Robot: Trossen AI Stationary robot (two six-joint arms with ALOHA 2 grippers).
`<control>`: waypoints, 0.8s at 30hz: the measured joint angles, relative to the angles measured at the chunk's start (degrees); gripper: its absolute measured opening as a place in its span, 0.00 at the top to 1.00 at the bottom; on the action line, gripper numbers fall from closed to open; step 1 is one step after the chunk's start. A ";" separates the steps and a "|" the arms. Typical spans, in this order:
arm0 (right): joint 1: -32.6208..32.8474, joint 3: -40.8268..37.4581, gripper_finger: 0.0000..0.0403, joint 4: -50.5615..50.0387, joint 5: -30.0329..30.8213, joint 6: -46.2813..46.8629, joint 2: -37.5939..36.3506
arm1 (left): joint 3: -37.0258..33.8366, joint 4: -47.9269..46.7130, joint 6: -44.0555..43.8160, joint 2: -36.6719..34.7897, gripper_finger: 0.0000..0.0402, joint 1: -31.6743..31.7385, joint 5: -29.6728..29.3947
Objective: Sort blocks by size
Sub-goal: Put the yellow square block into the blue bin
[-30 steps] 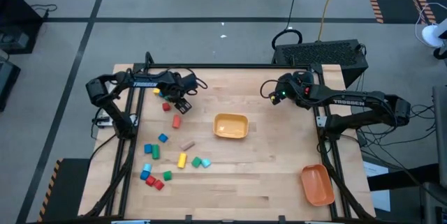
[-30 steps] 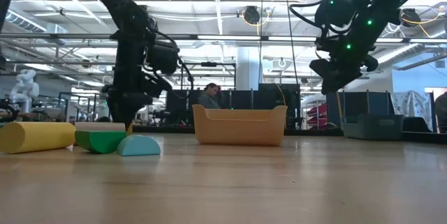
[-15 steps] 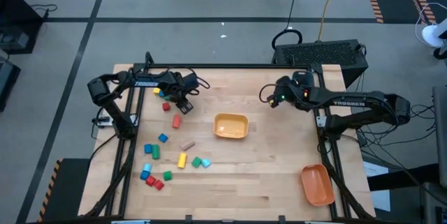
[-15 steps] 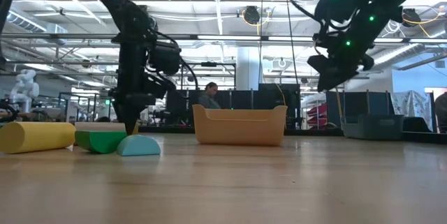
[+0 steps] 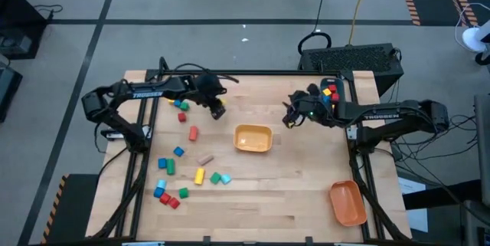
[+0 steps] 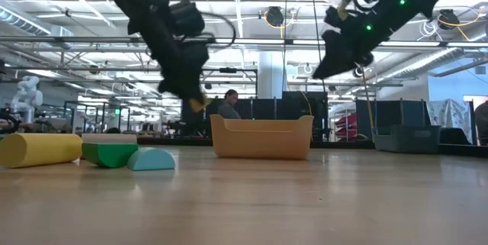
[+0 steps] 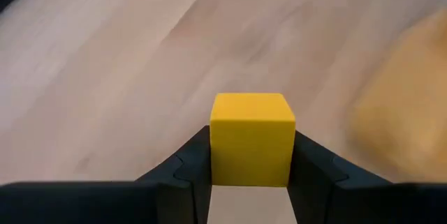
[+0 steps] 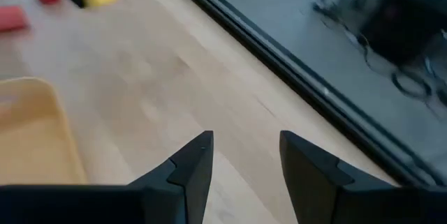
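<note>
Yellow cube (image 7: 251, 137): pinched in left hand (image 5: 217, 111), lifted off worktop (image 5: 298, 192), close to yellow bin (image 5: 253, 139), likely going to the right hand.
Right hand (image 8: 241, 162): empty, parted, hovering beside bin.
Other blocks (image 5: 178, 175): many loose, left side; several in dark bin, back right.

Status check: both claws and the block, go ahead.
Left claw shut on yellow block, airborne beside yellow bin. Right claw open, empty, hovering at the table's far side. Nothing blocking the bin.

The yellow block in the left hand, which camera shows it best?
The left wrist view: the yellow block fills the middle, clamped between the left hand's fingers. The low view shows a yellow speck; from above the arm mostly hides it.
</note>
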 joint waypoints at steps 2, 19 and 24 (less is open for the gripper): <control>1.03 0.02 0.63 3.90 -1.04 -2.84 1.33 | 0.00 4.04 -1.61 -0.12 0.66 -0.96 2.54; 7.80 0.02 0.61 39.13 -0.93 -33.03 17.96 | 0.02 22.57 -7.51 -0.10 0.66 -6.21 8.31; 7.79 0.12 0.51 43.73 -0.82 -35.34 21.74 | 0.02 25.14 -7.71 -0.10 0.66 -6.25 10.17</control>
